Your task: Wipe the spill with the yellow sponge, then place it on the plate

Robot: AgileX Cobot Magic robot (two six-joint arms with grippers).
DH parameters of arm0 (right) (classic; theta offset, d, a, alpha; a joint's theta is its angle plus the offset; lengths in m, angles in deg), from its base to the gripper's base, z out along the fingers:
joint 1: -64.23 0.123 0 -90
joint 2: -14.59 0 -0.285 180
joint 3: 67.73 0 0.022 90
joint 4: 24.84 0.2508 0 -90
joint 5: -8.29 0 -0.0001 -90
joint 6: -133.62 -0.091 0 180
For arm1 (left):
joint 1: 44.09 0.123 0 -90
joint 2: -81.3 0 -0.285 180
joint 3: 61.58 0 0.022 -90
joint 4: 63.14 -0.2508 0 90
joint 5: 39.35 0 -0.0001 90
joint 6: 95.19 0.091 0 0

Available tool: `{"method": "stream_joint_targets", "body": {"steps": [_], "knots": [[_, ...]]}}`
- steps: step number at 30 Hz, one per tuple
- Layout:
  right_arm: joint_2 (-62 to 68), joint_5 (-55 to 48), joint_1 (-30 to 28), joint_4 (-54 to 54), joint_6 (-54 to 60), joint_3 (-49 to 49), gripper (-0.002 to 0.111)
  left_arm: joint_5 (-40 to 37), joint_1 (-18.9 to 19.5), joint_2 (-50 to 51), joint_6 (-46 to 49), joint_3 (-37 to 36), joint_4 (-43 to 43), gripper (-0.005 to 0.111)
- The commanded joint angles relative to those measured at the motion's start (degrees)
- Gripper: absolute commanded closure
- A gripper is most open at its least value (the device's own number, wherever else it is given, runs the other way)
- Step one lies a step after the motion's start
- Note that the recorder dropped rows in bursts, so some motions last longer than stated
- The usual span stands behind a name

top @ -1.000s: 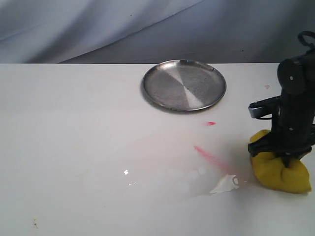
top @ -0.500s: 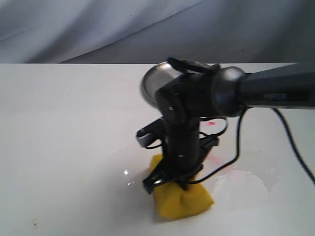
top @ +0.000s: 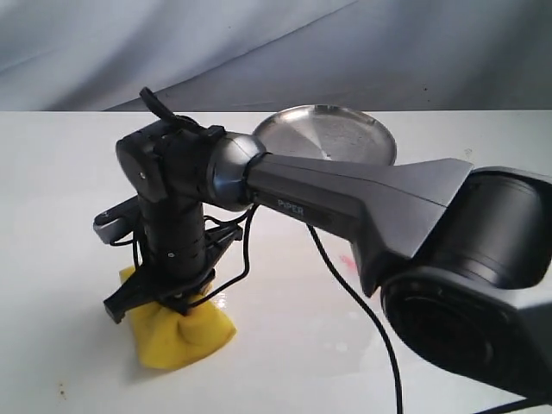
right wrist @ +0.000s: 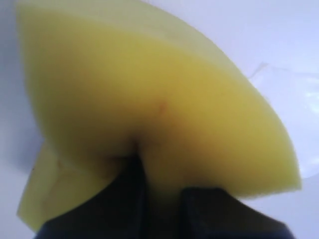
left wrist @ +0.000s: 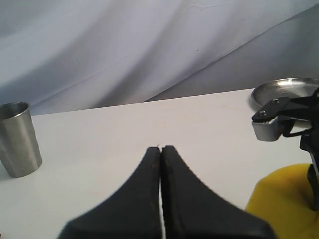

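R gripper (top: 169, 302) is clamping the sponge (top: 179, 335) from above & pressing it onto the table (top: 60, 181) at ~7 o'clock, prob. to soak up liquid, w/ L gripper (left wrist: 161, 152) idling pinched together, empty, and the plate (top: 341, 134) waiting far back at ~1 o'clock.

Bright, even light — yellow sponge (right wrist: 149, 99) blurred at close range

White glossy counter (top: 52, 216), nothing fancy. Behind it a grey-blue cloth backdrop (top: 259, 43) w/ soft folds. Left wrist view shows a silver metal cup (left wrist: 17, 139) standing upright at the left, well in front of the counter's far edge. Also a tiny dark speck (top: 61, 393) on the counter, exterior view
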State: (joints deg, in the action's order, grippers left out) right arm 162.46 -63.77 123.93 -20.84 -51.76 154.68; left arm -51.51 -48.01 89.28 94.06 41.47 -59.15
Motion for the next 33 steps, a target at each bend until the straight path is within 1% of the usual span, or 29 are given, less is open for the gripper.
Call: {"method": "stream_joint_targets", "body": {"steps": [1,5,10,14,16,21,25,29,33], "knots": [[1.48,2.1,-6.1,-3.46,0.32,1.52,0.108,0.39,-0.03,-0.2,-0.09,-0.27,-0.05,0.107],[0.81,2.1,-11.18,-3.19,0.82,0.33,0.108,0.39,-0.03,-0.2,-0.09,-0.27,-0.05,0.107],[-1.79,2.1,-15.7,-5.97,1.04,-7.19,0.108,0.39,-0.03,-0.2,-0.09,-0.27,-0.05,0.107],[-5.39,2.1,-19.78,-9.01,0.55,-17.3,0.108,0.39,-0.03,-0.2,-0.09,-0.27,-0.05,0.107],[-8.09,4.19,-22.4,-9.01,0.26,-23.51,0.108,0.39,-0.03,-0.2,-0.09,-0.27,-0.05,0.107],[-14.64,10.72,-30.7,-10.19,-0.59,-37.11,0.108,0.39,-0.03,-0.2,-0.09,-0.27,-0.05,0.107],[-18.73,11.41,-37.89,-12.64,-0.69,-45.02,0.108,0.39,-0.03,-0.2,-0.09,-0.27,-0.05,0.107],[-22.77,11.41,-41.04,-14.94,-0.69,-52.19,0.108,0.39,-0.03,-0.2,-0.09,-0.27,-0.05,0.107],[-26.79,11.52,-40.74,-13.89,-1.14,-58.48,0.108,0.39,-0.03,-0.2,-0.09,-0.27,-0.05,0.107]]}}
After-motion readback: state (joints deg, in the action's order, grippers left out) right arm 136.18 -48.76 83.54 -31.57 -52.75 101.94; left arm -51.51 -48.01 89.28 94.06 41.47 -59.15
